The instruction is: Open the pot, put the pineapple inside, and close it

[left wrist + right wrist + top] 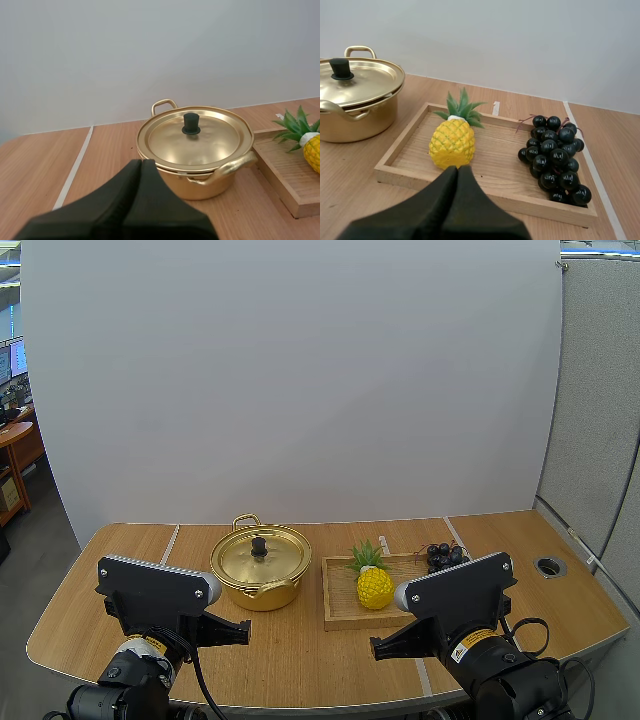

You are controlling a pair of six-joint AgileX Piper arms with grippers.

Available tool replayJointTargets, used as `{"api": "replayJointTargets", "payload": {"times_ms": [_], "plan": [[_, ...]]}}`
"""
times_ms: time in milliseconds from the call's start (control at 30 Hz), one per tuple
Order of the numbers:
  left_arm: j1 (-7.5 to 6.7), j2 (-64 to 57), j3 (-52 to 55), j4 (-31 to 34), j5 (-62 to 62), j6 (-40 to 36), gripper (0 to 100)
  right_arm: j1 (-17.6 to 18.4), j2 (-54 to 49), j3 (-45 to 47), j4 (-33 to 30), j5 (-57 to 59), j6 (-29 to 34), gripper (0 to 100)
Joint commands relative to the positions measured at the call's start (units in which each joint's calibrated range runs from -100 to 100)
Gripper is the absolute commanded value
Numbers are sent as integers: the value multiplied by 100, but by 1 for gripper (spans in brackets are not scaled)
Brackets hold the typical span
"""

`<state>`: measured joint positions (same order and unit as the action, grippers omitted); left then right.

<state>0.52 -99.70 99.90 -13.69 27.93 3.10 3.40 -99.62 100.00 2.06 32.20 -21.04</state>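
**Starting state of the task.** The pot (pixel 260 578) is shown standing on the table (pixel 300 665), left of centre. Its lid (pixel 240 558) is seated on the rim and the black knob (pixel 259 546) is upright at the middle, so the pot is judged unopened. The pineapple (pixel 374 586) is seen resting in the wooden tray (pixel 338 612), at the end nearer the pot, with its leaves turned away from the arms. A bunch of grapes (pixel 444 556) is laid at the tray's other end, apart from the pineapple. The tray is set just beside the pot, on its right.

**Grippers.** The left gripper (pixel 140 164) is held closed on nothing, its fingers pressed together into one dark wedge. It is held short of the pot and pointed toward it. The right gripper (pixel 457 170) is likewise closed and empty, and is held before the near rim of the tray, facing the pineapple. Nothing is touched by either.

**Progress.** No step is judged to have been done. The lid is yet to be lifted, the pineapple is yet to be carried from tray to pot, and the lid is then to be replaced.

**Surface and surroundings.** The table is of light wood grain with rounded near corners. It is crossed by narrow strips of white tape (pixel 170 540), and a round port (pixel 549 566) is set into it at the far right. A plain white backdrop (pixel 300 380) is stood behind the table, and a grey partition (pixel 600 420) is seen to its right.
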Motion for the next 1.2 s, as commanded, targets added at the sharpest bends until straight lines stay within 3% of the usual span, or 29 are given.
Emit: {"api": "replayJointTargets", "payload": {"times_ms": [0, 333, 667, 867, 1167], "plan": [[11, -30, 10, -11, -60, -41, 0, -27, -38, 0, 3, -113, 26, 0], [11, -30, -1014, -11, 17, -41, 0, -27, -38, -117, 0, -232, 26, 0], [11, -30, -2580, -11, 226, -41, 0, -27, -38, -1609, -70, 384, 17, 0], [11, -30, -3390, -11, 1384, -41, 0, -27, -38, -2664, -108, 1393, 17, 0], [11, -30, -4800, -11, 4217, -41, 0, -27, -38, -4384, -108, 4112, 17, 0]]}}
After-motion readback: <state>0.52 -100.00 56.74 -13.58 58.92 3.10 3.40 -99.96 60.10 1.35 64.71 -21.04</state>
